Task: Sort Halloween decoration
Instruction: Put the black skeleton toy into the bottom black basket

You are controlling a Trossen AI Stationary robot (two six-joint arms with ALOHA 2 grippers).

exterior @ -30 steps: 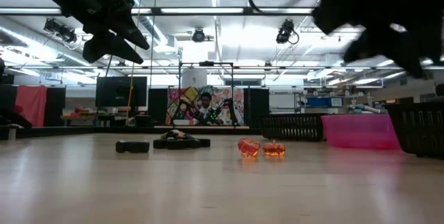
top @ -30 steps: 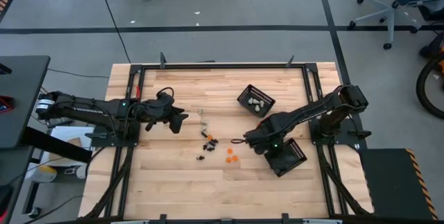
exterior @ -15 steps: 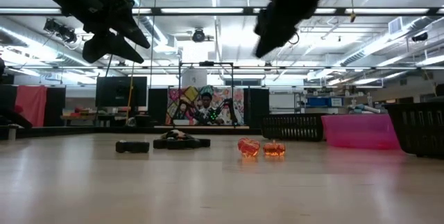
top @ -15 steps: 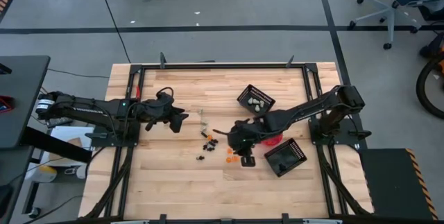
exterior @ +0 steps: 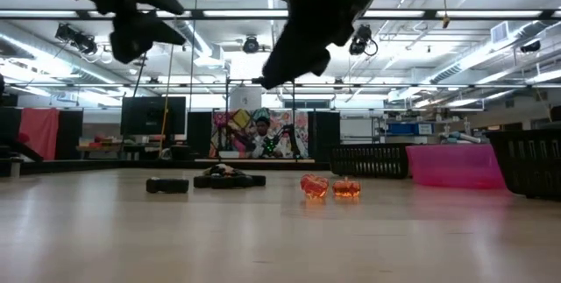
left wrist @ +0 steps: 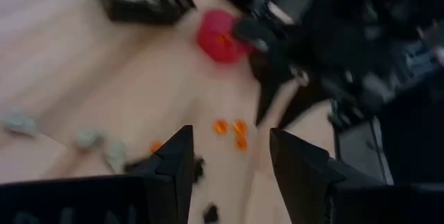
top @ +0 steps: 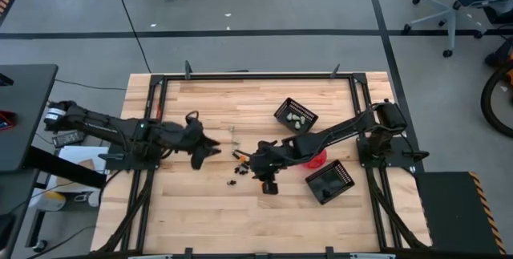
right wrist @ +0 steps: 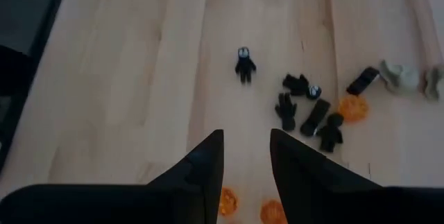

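Here, your far basket (top: 296, 115) holds pale trinkets (top: 297, 119); the pink bowl (top: 315, 159) holds orange ones (left wrist: 223, 39). Left gripper (top: 210, 148) and right gripper (top: 258, 159) hover parted, empty, mid-worktop.

Obstacles, centre: black trinkets (right wrist: 305, 109), orange trinkets (exterior: 330, 187), right gripper (top: 258, 161) overhead, empty. Far side: pale trinkets (top: 234, 139). Right side: two baskets (top: 295, 115), pink bowl (top: 313, 159). Free: near boards, far-left corner.
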